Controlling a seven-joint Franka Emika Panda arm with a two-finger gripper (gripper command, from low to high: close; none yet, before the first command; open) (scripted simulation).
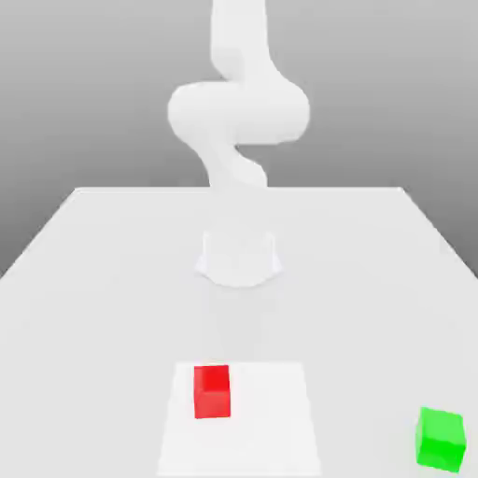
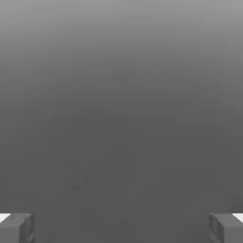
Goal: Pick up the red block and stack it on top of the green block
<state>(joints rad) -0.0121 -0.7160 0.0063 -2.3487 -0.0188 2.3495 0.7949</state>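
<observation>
Exterior view — red block (image 1: pixel 212 391) rests on table (image 1: pixel 84 280), well apart from green block (image 1: pixel 440 438); gripper (image 2: pixel 121 228) fingers spread wide, empty.

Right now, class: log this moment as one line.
gripper: open, empty | red block: on table | green block: apart, exterior view's right | stack: not started

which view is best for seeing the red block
The exterior view: the red block sits in full sight on the table, well to that view's left of the green block. The hand view gives nothing of it, just open fingertips against grey.
</observation>
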